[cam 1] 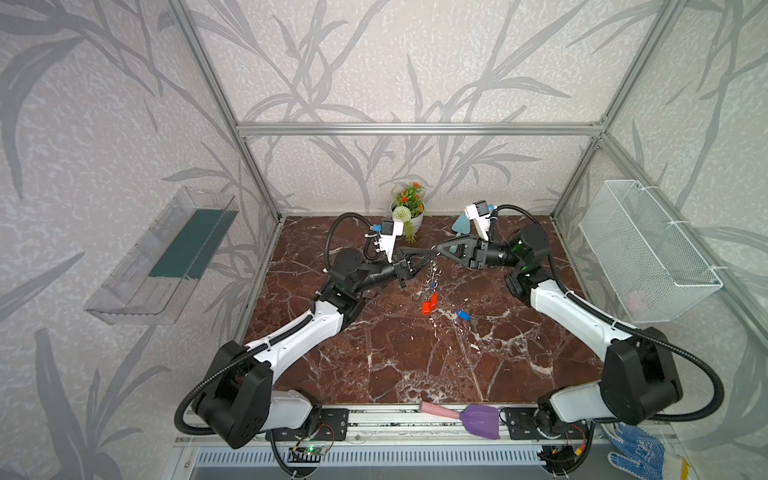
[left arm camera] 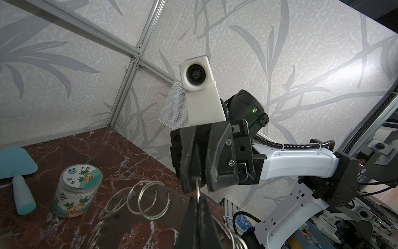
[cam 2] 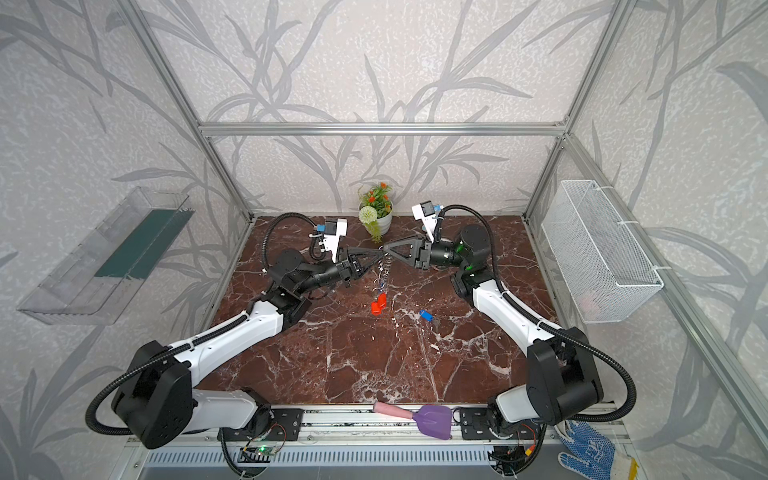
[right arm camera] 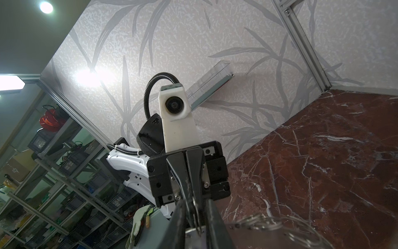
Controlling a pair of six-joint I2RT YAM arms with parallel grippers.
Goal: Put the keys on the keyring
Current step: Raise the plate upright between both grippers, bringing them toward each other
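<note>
Now we see the left jaws and right jaws both clamped on the keyring, held above the bench. One blue key lies apart on the bench, not yet on; the orange key hangs from the keyring.

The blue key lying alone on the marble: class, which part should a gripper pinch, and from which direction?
Pinch the blue key by its plastic head, probably straight down from above. It lies flat on the marble table with bare stone all round, so both sides of the head are free.
</note>
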